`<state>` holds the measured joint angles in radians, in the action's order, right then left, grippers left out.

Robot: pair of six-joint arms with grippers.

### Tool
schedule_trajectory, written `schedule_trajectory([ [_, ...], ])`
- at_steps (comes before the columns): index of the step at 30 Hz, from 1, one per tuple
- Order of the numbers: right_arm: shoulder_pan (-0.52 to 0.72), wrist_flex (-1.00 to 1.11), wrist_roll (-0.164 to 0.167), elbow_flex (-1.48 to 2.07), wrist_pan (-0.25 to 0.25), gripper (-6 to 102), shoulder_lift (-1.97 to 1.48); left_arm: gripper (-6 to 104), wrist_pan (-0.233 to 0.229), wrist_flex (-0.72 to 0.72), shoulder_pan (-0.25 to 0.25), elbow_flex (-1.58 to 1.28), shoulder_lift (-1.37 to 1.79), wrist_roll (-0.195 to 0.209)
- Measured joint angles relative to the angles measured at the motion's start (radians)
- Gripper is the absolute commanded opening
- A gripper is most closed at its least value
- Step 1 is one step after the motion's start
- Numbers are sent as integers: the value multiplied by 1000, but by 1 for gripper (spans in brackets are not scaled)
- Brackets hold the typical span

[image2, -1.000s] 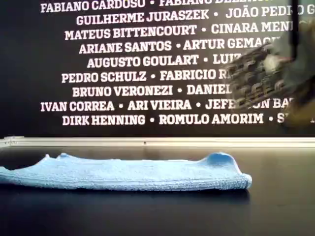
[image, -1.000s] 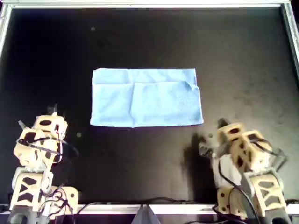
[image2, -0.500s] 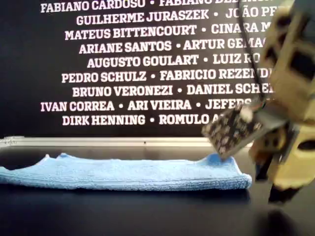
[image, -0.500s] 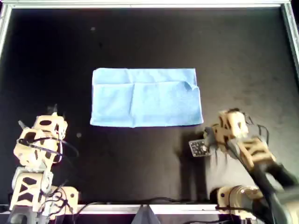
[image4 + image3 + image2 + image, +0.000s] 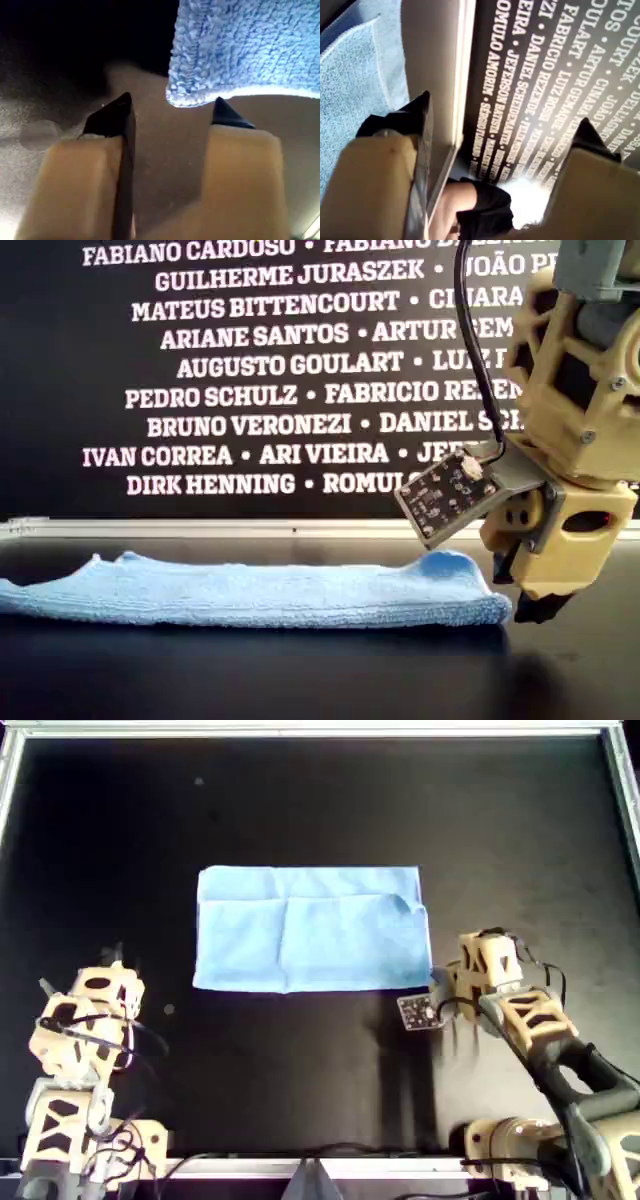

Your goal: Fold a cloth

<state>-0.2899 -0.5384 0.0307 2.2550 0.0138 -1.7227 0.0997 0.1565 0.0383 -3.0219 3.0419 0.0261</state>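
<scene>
One corner of the cloth [image 5: 312, 928] draws the right end effector [image 5: 170, 117] — jaws spread, empty, hovering beside it, seemingly lining up a pinch for folding.

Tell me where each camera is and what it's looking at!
Overhead view: high above, looking straight down at the cloth on the black table; both arms show.
Exterior view: low at table height, side-on to the cloth and a wall of names; the right gripper shows.
Left wrist view: rides the open left gripper, tilted up toward the wall.
Right wrist view: rides the open right gripper, at the cloth's corner.
Shared: overhead, exterior and right wrist views all show that gripper beside the cloth.
</scene>
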Motion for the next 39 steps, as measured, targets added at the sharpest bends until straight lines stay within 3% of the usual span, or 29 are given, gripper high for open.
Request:
schedule_trajectory([
  [10, 0, 2, -5, 0, 0, 79, 58, 99, 0, 0, 0, 0, 0, 0],
  [20, 0, 15, 2, -192, 2, 77, 227, 99, 0, 0, 0, 0, 0, 0],
  [34, -34, 15, 2, -184, 0, 77, 230, 99, 0, 0, 0, 0, 0, 0],
  [39, -78, 15, -41, -184, -2, 74, 230, 99, 0, 0, 0, 0, 0, 0],
])
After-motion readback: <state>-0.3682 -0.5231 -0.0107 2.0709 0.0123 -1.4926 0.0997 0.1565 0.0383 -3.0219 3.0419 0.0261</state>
